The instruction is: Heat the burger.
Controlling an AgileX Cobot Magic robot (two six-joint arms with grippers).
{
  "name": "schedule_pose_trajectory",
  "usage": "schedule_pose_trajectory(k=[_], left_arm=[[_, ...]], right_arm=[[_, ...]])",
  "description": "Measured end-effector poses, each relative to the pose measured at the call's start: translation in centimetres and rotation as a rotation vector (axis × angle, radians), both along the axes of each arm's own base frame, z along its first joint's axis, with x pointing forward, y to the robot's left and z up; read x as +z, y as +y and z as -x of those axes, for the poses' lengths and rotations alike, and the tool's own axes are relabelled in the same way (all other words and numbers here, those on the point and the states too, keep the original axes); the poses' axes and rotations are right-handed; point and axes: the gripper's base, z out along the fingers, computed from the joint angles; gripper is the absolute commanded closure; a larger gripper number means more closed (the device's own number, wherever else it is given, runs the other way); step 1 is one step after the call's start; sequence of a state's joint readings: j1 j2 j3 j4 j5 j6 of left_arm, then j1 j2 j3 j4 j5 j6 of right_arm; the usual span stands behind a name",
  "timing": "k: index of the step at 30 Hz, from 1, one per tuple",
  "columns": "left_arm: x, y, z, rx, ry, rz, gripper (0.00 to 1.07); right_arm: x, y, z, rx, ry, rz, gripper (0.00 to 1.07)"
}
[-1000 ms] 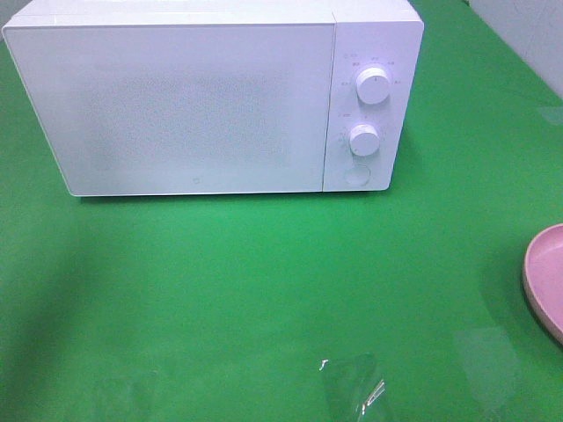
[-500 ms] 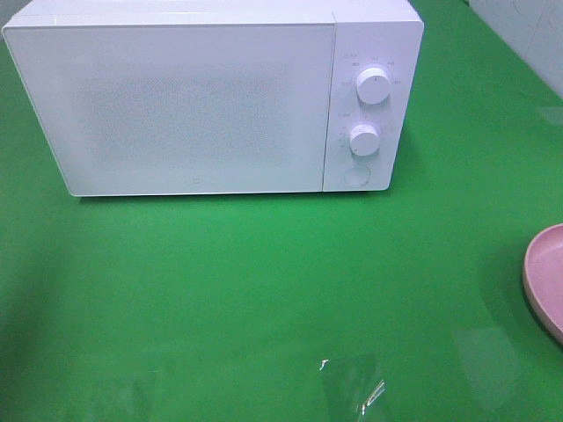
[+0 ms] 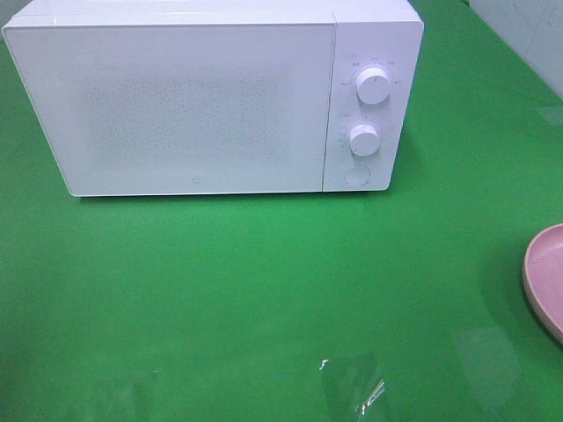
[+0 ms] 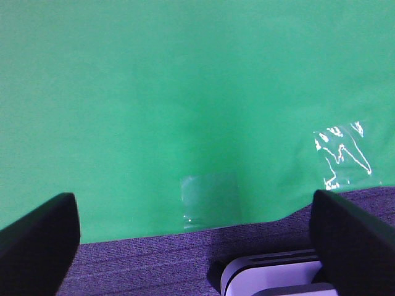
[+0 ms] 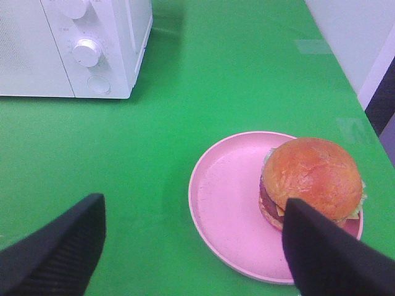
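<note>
Right wrist view: two matte black, wedge-shaped fingers (image 5: 55,246) of the right gripper (image 5: 191,259) stand wide apart, nothing between them.
Burger (image 5: 311,180): glossy golden-brown domed bun over green lettuce and a dark patty; it sits off-centre on the plate, at the side away from the microwave, close before one right finger, not touched.
Plate (image 5: 225,203): round, pale pink, smooth, with a shallow raised rim; in the exterior high view only its edge (image 3: 544,280) shows, at the right border.
Left wrist view: the left gripper (image 4: 197,240) is spread wide and empty, its dark, blunt fingers (image 4: 38,240) at either side of the frame.
Ledge below the left gripper: purple-grey woven fabric (image 4: 154,265) and a white rounded casing (image 4: 271,277).
Table cover (image 3: 264,290): flat, matte green, with patches of clear, shiny tape (image 3: 352,384) near the front edge.
Microwave (image 3: 185,97): white, box-shaped, door shut, faintly speckled front panel; it stands at the far side of the table.
Controls: two round white knobs, upper (image 3: 374,86) and lower (image 3: 363,140), above a round flush button (image 3: 355,176).
</note>
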State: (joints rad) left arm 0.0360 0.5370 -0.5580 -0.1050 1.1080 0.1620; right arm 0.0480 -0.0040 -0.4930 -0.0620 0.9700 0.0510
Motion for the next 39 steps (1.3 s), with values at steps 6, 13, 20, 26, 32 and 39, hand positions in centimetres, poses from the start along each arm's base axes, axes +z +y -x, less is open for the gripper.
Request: schedule_pose_trajectory(k=[6, 13, 20, 26, 32, 39], left_arm=[[0.2, 0.0, 2.6, 0.003, -0.171, -0.011, 0.14], [0.7, -0.1, 5.0, 0.004, -0.319, -0.018, 0.14], [0.9, -0.4, 7.5, 0.001, -0.484, 0.006, 0.14], [0.9, -0.5, 8.3, 0.0, -0.53, 0.008, 0.14], [0.9, -0.5, 8.2, 0.0, -0.532, 0.009, 0.14], [0.9, -0.5, 8.2, 0.0, -0.532, 0.01, 0.14]], right_arm=[[0.0, 0.0, 0.0, 0.0, 0.0, 0.0, 0.32], [0.0, 0.0, 0.0, 0.0, 0.0, 0.0, 0.32], [0.0, 0.0, 0.0, 0.0, 0.0, 0.0, 0.32], [0.0, 0.0, 0.0, 0.0, 0.0, 0.0, 0.32], [0.0, 0.0, 0.0, 0.0, 0.0, 0.0, 0.32], [0.0, 0.0, 0.0, 0.0, 0.0, 0.0, 0.32]])
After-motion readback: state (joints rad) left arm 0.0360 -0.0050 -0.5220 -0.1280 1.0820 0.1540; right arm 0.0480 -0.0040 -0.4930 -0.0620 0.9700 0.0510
